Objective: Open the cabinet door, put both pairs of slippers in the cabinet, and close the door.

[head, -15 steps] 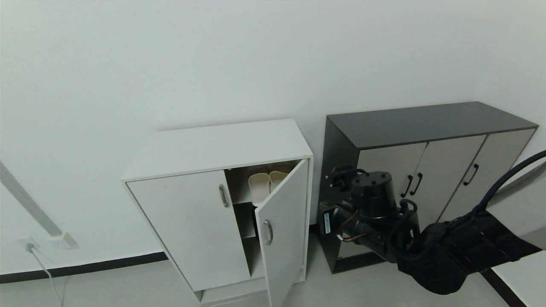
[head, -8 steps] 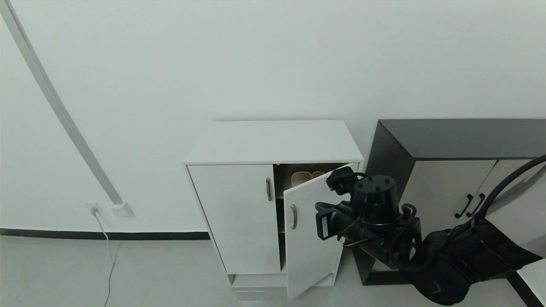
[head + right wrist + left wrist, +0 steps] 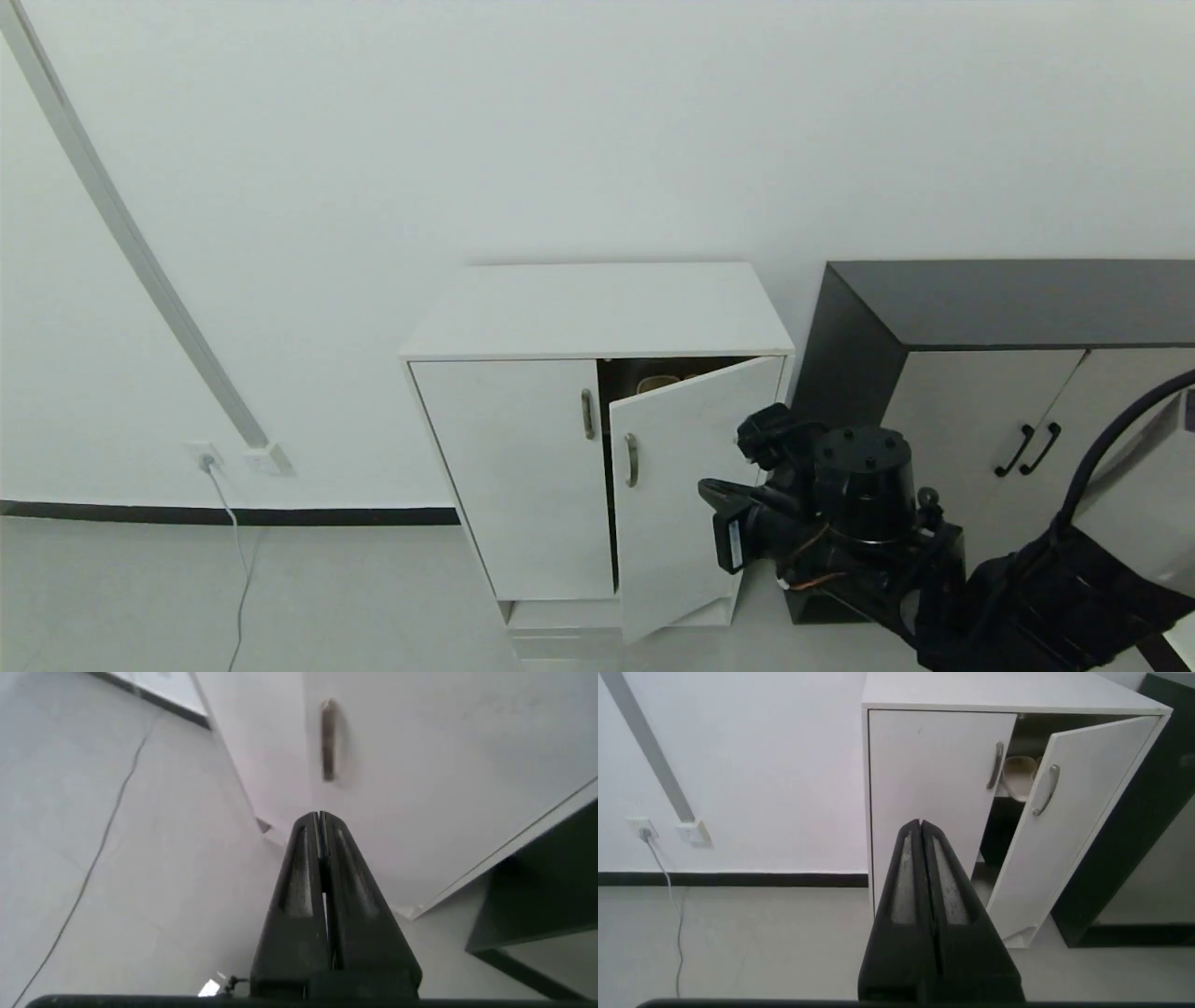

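Okay, right gripper point(image 3: 320, 829): fingers were pressed together with nothing between them. They aimed at the outer face of the cabinet door point(image 3: 448, 784), below its handle point(image 3: 327, 739); contact with the panel couldn't be told. Left gripper point(image 3: 921, 831): fingers were also pressed together and empty, held well back from the white cabinet point(image 3: 597, 308) and facing its front. The door was the right-hand one, ajar at a narrow angle, hinged on the side next to the dark cabinet point(image 3: 1008, 299). A cream slipper point(image 3: 1020, 768) sat on the upper shelf inside; the rest of the interior was too dark to count pairs. Likely step: closing the door. The door looked like a light, stiff panel that swings freely. No grip seemed needed, just a flat push on the face near the handle edge, far from the hinges. The handle looked smooth and slippery.
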You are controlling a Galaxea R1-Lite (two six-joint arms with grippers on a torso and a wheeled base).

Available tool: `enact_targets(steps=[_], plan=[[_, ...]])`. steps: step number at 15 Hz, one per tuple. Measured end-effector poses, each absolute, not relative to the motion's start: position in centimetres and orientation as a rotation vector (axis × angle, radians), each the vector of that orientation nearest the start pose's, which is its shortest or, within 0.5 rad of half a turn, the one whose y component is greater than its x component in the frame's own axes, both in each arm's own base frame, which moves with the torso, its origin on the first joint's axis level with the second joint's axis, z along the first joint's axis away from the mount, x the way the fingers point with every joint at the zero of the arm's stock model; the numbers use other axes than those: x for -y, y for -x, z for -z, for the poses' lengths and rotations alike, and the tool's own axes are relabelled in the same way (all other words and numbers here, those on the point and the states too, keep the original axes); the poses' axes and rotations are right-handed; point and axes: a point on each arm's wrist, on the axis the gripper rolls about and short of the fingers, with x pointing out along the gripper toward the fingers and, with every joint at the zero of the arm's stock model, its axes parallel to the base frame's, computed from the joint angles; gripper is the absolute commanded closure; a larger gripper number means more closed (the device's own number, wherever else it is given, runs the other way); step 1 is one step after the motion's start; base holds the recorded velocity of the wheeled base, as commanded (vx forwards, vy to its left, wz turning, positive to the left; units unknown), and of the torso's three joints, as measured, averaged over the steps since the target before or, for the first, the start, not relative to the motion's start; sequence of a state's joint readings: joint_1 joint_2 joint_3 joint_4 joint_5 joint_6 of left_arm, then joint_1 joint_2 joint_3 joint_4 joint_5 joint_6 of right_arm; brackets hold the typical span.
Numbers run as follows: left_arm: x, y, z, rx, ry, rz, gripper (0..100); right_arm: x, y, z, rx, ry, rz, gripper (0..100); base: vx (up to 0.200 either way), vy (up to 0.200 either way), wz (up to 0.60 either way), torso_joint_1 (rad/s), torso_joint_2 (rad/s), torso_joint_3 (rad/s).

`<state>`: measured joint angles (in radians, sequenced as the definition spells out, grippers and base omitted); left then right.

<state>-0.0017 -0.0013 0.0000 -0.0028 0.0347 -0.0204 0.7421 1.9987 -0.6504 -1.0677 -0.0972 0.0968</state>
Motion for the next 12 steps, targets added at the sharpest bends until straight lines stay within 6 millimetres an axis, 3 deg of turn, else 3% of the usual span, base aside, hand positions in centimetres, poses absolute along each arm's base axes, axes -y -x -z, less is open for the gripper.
enact_targets(steps=[2,6,10,12], plan=[[-0.1,2.3,-7.6,0.004,0.02,-0.033,100,-21.8,-23.9,-8.4,-0.3,0.023,-0.657,100,0.0,0.0,0.0,0.0,0.0,0.0],[-0.1,2.3,-7.6,0.004,0.02,-0.033,100,-21.2,-22.0,-7.0,-0.324,0.037,-0.695,100,0.2,0.0,0.0,-0.006,0.0,0.005],[-0.1,2.3,-7.6,0.004,0.02,-0.033,100,-21.3,-21.4,-6.4,-0.347,0.05,-0.71,100,0.2,0.0,0.0,0.012,0.0,0.005],[-0.1,2.3,-7.6,0.004,0.021,-0.033,100,-21.2,-21.3,-6.0,-0.362,0.056,-0.71,100,0.0,0.0,0.0,0.0,0.0,0.0]])
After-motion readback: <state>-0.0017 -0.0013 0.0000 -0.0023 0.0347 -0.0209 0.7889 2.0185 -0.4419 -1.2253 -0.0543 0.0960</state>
